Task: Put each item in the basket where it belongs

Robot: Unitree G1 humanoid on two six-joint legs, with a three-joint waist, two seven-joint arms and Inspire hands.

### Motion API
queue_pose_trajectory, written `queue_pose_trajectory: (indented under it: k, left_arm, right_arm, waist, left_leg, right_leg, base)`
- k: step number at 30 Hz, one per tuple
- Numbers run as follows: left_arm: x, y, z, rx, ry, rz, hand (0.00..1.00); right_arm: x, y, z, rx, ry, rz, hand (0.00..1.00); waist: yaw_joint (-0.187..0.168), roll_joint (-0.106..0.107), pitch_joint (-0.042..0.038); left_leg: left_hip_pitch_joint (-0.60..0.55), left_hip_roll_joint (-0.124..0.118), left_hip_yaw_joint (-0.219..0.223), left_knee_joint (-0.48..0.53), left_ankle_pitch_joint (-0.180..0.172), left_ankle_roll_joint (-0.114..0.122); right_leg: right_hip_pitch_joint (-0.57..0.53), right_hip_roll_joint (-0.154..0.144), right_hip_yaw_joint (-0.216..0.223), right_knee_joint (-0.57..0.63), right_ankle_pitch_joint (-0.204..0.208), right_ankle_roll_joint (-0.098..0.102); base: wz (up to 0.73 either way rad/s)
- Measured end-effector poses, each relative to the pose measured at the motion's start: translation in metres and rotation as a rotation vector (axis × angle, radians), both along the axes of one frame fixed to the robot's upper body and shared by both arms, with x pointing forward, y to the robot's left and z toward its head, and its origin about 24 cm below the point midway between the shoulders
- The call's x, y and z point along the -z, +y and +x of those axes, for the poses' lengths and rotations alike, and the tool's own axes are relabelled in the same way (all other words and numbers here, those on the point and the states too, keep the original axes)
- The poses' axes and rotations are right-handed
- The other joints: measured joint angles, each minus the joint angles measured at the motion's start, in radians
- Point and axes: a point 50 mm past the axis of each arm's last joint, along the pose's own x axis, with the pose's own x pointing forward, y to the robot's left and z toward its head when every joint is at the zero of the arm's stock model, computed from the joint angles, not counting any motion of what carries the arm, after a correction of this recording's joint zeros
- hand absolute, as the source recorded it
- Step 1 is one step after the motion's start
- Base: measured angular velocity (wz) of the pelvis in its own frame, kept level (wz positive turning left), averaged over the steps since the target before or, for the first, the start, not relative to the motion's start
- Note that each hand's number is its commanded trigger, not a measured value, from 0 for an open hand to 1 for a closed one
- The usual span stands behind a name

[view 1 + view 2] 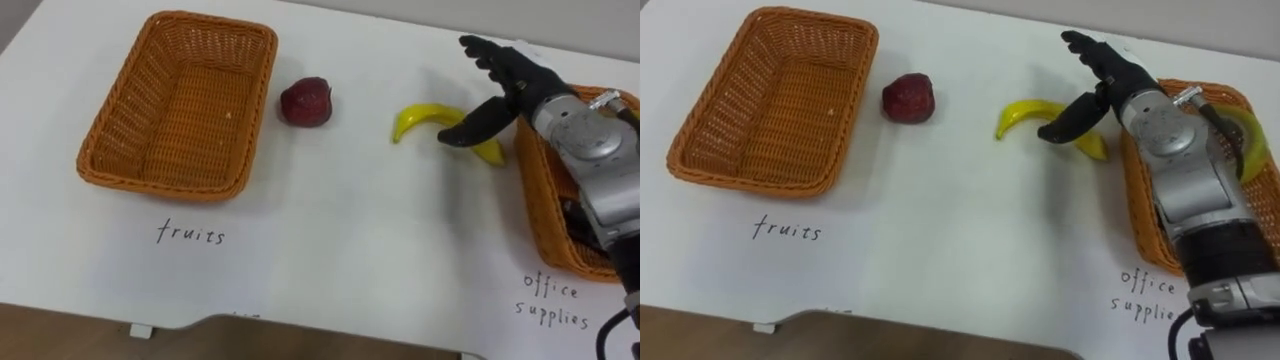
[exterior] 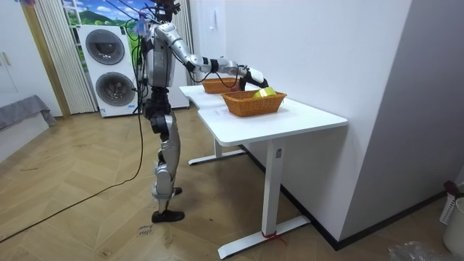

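Note:
A yellow banana [image 1: 425,117] lies on the white table [image 1: 330,240], right of centre. My right hand [image 1: 500,85] hovers just over its right end, open, fingers straight and thumb pointing down beside the fruit without touching it. A dark red apple [image 1: 305,102] rests left of the banana, close to the empty wicker basket [image 1: 180,100] above the handwritten label "fruits" [image 1: 192,234]. A second wicker basket [image 1: 535,200] stands at the right edge above the label "office supplies" [image 1: 550,300], partly hidden by my forearm. A yellow-green thing [image 1: 1252,140] lies in it.
In the room view I stand at the long side of the table [image 2: 290,119], right arm stretched over the office supplies basket. A white wall runs along the table's far side. Washing machines [image 2: 109,69] stand behind me.

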Motion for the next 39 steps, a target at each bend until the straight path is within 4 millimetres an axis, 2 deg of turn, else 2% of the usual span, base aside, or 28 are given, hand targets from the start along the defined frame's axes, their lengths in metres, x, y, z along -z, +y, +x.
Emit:
queue_pose_trajectory:
  k: [4, 6, 7, 8, 11, 14, 16, 18, 19, 20, 21, 22, 23, 25, 32, 39]
  left_arm:
    - [0.000, -0.002, 0.002, 0.020, -0.005, -0.002, 0.00]
    - [0.001, -0.002, 0.004, 0.022, -0.002, -0.003, 0.00]
    - [0.001, -0.002, 0.005, 0.025, -0.006, -0.004, 0.00]
    - [0.001, -0.003, 0.006, 0.034, -0.006, -0.006, 0.00]
    - [0.000, -0.007, 0.012, 0.061, -0.019, -0.017, 0.00]
    - [-0.001, -0.005, 0.014, 0.036, -0.031, -0.024, 0.00]
    - [-0.001, -0.004, 0.015, 0.043, -0.030, -0.014, 0.00]
    - [-0.002, -0.005, 0.020, 0.061, -0.031, -0.009, 0.00]
    - [-0.003, -0.002, 0.023, 0.068, -0.040, 0.003, 0.00]
    - [-0.004, 0.001, 0.022, 0.060, -0.040, 0.008, 0.00]
    - [-0.003, -0.001, 0.021, 0.055, -0.034, 0.005, 0.00]
    - [-0.002, -0.003, 0.020, 0.054, -0.030, 0.003, 0.00]
    - [-0.002, -0.002, 0.020, 0.049, -0.032, 0.010, 0.00]
    - [-0.002, -0.001, 0.021, 0.046, -0.036, 0.019, 0.00]
    - [-0.001, 0.002, 0.016, 0.033, -0.007, 0.043, 0.00]
    - [0.000, 0.003, 0.015, 0.030, 0.000, 0.045, 0.00]
  right_arm:
    - [-0.002, 0.001, 0.001, -0.001, -0.021, -0.020, 0.00]
    - [-0.002, 0.001, 0.001, -0.003, -0.023, -0.040, 0.00]
    - [-0.003, 0.001, 0.001, 0.001, -0.026, -0.061, 0.00]
    - [-0.002, -0.002, 0.003, 0.016, -0.026, -0.070, 0.00]
    - [-0.003, -0.008, 0.008, 0.061, -0.029, -0.102, 0.00]
    - [-0.004, -0.005, 0.012, 0.065, -0.030, -0.125, 0.00]
    - [-0.004, -0.002, 0.014, 0.060, -0.029, -0.142, 0.00]
    - [-0.003, -0.001, 0.015, 0.051, -0.033, -0.147, 0.00]
    - [-0.006, 0.003, 0.016, 0.035, -0.050, -0.156, 0.00]
    - [-0.013, 0.009, 0.019, 0.011, -0.077, -0.184, 0.00]
    - [-0.014, 0.009, 0.019, 0.012, -0.082, -0.198, 0.00]
    - [-0.011, 0.010, 0.019, 0.015, -0.073, -0.213, 0.00]
    - [-0.008, 0.012, 0.019, 0.008, -0.060, -0.228, 0.00]
    - [-0.007, 0.013, 0.019, 0.002, -0.055, -0.233, 0.00]
    - [-0.001, 0.022, 0.019, -0.040, -0.039, -0.265, 0.00]
    - [0.002, 0.025, 0.018, -0.067, -0.019, -0.313, 0.00]
  waist:
    - [0.009, -0.001, 0.0003]
    - [0.015, -0.002, 0.0009]
    - [0.016, -0.002, 0.0012]
    - [0.016, -0.003, 0.0017]
    - [0.015, -0.008, 0.0052]
    - [0.017, -0.022, 0.0128]
    - [0.022, -0.029, 0.0142]
    - [0.037, -0.025, 0.0179]
    - [0.059, -0.029, 0.0164]
    - [0.050, -0.035, 0.0166]
    - [0.038, -0.020, 0.0159]
    - [0.028, -0.012, 0.0153]
    - [0.027, -0.014, 0.0162]
    - [0.021, -0.015, 0.0169]
    - [0.028, -0.020, 0.0166]
    - [0.028, -0.032, 0.0174]
  left_leg:
    - [-0.004, 0.003, -0.023, -0.010, 0.002, -0.002]
    - [-0.004, 0.008, -0.057, -0.013, 0.005, -0.003]
    - [-0.005, 0.010, -0.090, -0.013, 0.006, -0.004]
    - [-0.003, 0.011, -0.101, -0.014, 0.006, -0.005]
    - [-0.008, 0.011, -0.095, -0.020, 0.007, -0.007]
    - [-0.012, 0.011, -0.094, -0.028, 0.008, -0.007]
    - [-0.017, 0.013, -0.100, -0.028, 0.008, -0.007]
    - [-0.017, 0.024, -0.172, -0.027, 0.010, -0.006]
    - [-0.031, 0.035, -0.226, -0.026, 0.009, -0.008]
    - [-0.050, 0.023, -0.229, -0.018, 0.002, -0.019]
    - [-0.051, 0.030, -0.225, -0.021, -0.003, -0.025]
    - [-0.047, 0.038, -0.171, -0.038, 0.005, -0.032]
    - [-0.044, 0.040, -0.098, -0.047, 0.015, -0.033]
    - [-0.043, 0.046, -0.052, -0.049, 0.016, -0.031]
    - [-0.036, 0.046, -0.037, -0.042, 0.017, -0.029]
    - [-0.049, 0.036, -0.025, -0.029, 0.022, -0.026]
  right_leg:
    - [-0.028, 0.002, 0.000, 0.026, 0.000, 0.000]
    - [-0.055, 0.003, -0.004, 0.072, 0.000, 0.000]
    - [-0.072, 0.002, -0.019, 0.108, 0.000, 0.000]
    - [-0.077, 0.000, -0.028, 0.127, 0.000, 0.000]
    - [-0.075, -0.004, -0.043, 0.124, 0.000, 0.000]
    - [-0.075, -0.002, -0.042, 0.116, 0.000, 0.000]
    - [-0.083, -0.002, -0.040, 0.114, 0.000, 0.000]
    - [-0.144, 0.006, -0.031, 0.172, -0.018, -0.008]
    - [-0.188, 0.039, 0.019, 0.080, 0.009, -0.034]
    - [-0.215, 0.039, 0.028, -0.035, 0.156, -0.058]
    - [-0.212, 0.035, -0.001, -0.023, 0.152, -0.054]
    - [-0.208, 0.036, -0.010, -0.015, 0.153, -0.055]
    - [-0.204, 0.038, -0.009, -0.015, 0.153, -0.055]
    - [-0.201, 0.042, -0.007, -0.017, 0.153, -0.055]
    - [-0.185, 0.046, -0.018, -0.018, 0.152, -0.056]
    - [-0.184, 0.031, -0.019, -0.017, 0.148, -0.060]
  base:
    - [-0.06]
    - [-0.14]
    - [0.00]
    - [0.05]
    - [0.14]
    - [0.09]
    - [0.02]
    - [-0.26]
    - [-0.31]
    - [-0.16]
    - [0.22]
    - [0.20]
    - [0.10]
    - [0.09]
    - [0.09]
    - [0.03]
